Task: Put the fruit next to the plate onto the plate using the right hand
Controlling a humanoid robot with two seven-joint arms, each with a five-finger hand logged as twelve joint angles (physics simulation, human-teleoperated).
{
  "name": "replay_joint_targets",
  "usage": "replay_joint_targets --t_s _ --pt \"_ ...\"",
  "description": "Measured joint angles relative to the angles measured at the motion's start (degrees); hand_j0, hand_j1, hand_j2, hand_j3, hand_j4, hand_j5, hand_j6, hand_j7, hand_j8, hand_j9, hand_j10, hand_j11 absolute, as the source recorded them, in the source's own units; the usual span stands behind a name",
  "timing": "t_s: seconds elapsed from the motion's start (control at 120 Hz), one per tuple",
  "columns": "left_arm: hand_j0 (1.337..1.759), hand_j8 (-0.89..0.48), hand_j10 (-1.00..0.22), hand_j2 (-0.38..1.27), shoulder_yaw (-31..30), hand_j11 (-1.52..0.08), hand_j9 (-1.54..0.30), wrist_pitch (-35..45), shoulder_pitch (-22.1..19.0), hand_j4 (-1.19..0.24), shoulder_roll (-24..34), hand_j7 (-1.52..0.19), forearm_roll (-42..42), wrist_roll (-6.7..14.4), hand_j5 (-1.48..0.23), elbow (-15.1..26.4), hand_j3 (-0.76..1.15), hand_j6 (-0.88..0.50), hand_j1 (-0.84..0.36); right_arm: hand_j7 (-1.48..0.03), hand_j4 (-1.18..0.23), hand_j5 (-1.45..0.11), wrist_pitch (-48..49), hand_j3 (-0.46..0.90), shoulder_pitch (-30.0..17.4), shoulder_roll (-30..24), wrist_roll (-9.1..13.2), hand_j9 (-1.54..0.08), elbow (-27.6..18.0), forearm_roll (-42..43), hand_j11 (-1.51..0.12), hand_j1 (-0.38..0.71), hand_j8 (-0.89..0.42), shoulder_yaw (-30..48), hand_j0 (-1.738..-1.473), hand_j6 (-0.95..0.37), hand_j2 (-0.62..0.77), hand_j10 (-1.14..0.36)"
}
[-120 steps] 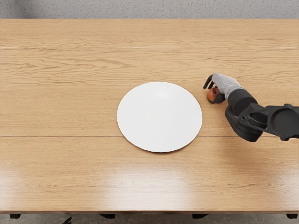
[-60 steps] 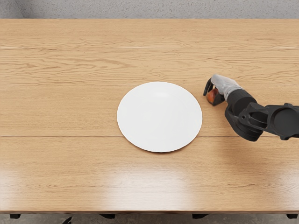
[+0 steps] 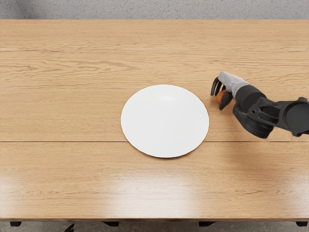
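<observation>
right hand (image 3: 226,89): arm enters from the table's (image 3: 72,169) right edge, fingers (image 3: 214,88) curled closed around the fruit | fruit (image 3: 220,97): orange, half hidden in that grasp, near the plate's right rim, not on it | plate (image 3: 164,121): white, at mid-table

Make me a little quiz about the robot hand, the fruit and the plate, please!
1. True or false: the fruit lies on the plate.
2. In the picture, where is the right hand compared with the plate? A) to its left B) to its right C) above its middle
3. Fill in: the hand's fingers curl around a small ___-coloured fruit.

Key: 1 false, it is beside the plate; 2 B; 3 orange.
</observation>
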State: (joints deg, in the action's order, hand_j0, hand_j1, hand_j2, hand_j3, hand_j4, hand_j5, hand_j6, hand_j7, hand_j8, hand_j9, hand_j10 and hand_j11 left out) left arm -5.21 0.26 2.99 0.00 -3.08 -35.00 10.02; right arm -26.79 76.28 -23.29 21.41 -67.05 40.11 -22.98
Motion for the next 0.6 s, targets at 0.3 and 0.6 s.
replay_joint_targets --t_s 0.3,0.6 --pt "1.658 -0.01 -0.01 0.0 0.09 -0.01 -0.01 0.0 -0.52 -0.01 0.0 -0.01 0.0 0.0 -0.01 0.0 0.0 -0.01 0.34 -1.13 -0.86 -1.16 0.08 0.0 2.98 1.27 -0.03 -1.15 -2.82 -0.79 -1.18 0.22 -0.45 3.99 -1.651 -0.6 0.26 -0.51" --pt "1.658 -0.01 -0.01 0.0 0.1 -0.01 -0.01 0.0 -0.55 -0.01 0.0 -0.01 0.0 0.0 -0.01 0.0 0.0 -0.01 0.34 -1.13 -0.85 -1.18 0.11 0.0 3.38 7.43 -0.06 -1.16 -5.43 -0.91 -1.18 0.24 -0.43 7.56 -1.652 -0.58 0.3 -0.5"
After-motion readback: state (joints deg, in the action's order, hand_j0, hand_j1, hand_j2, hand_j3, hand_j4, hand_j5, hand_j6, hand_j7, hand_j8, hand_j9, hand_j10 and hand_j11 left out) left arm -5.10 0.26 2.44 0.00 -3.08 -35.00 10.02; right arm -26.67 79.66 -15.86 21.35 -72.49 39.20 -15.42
